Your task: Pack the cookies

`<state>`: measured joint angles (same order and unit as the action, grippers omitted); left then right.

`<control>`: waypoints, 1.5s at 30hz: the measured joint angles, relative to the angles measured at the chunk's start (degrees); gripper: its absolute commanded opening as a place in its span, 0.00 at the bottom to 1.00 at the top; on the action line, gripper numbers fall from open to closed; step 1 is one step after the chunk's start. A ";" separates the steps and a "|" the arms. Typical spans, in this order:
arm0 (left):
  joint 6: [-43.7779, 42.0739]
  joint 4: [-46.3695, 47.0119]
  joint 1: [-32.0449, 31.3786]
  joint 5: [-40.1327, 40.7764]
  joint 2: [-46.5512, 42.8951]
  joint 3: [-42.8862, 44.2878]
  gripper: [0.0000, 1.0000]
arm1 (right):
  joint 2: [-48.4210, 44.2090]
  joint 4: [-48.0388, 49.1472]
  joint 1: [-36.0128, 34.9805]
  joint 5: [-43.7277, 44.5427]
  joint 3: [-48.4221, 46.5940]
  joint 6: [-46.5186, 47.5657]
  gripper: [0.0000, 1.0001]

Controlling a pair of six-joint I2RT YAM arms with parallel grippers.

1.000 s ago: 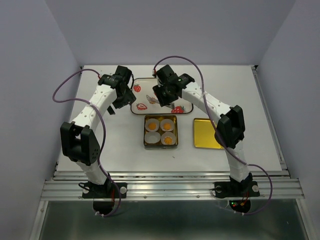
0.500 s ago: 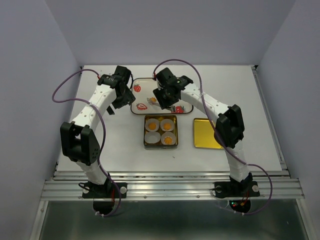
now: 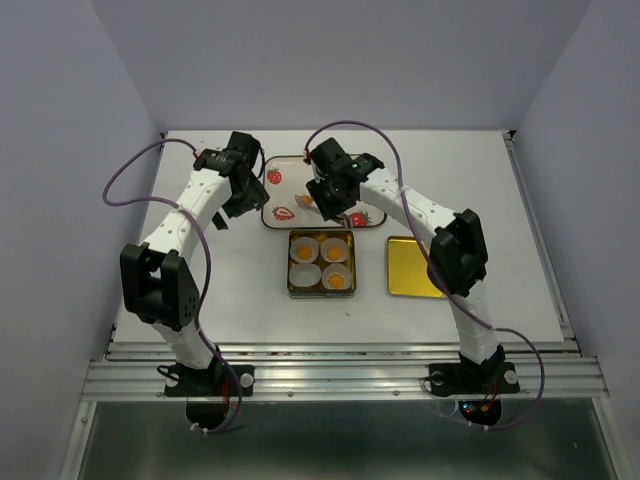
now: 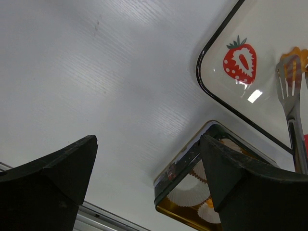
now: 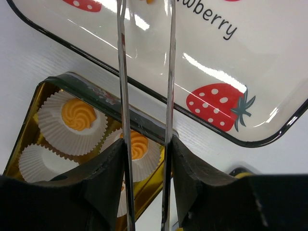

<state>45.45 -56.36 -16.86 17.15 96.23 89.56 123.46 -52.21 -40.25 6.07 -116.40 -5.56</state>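
Now your right fingers (image 5: 106,183) pinch metal tongs (image 5: 169,72) over the strawberry tray (image 5: 269,72), by one cookie (image 4: 298,52). Your left fingers (image 4: 57,178) are spread wide. Other cookies (image 5: 78,114) sit in the tin's (image 5: 96,96) paper cups (image 5: 48,126).

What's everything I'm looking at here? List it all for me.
table: one, white, beneath everything
tray: one, white with red strawberries, far middle
tin: one, gold inside, nearer than tray
paper cups: four, white, inside tin
tongs: one, silver, reaching over tray
cookies: four, orange-yellow; three in cups, one on tray at tongs' tips
lid: one, gold, right of tin
arms: two, white-and-black, near edge
left gripper: one, black, open, left of tray
right gripper: one, black, shut on tongs
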 measured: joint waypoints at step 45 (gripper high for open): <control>0.31 1.03 -2.36 -1.79 -0.07 1.99 0.99 | -20.90 -0.92 -0.28 -8.22 13.70 2.82 0.34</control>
<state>45.76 -55.33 -19.22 15.35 96.16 91.55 102.56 -53.12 -40.53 -2.15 -102.69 -2.74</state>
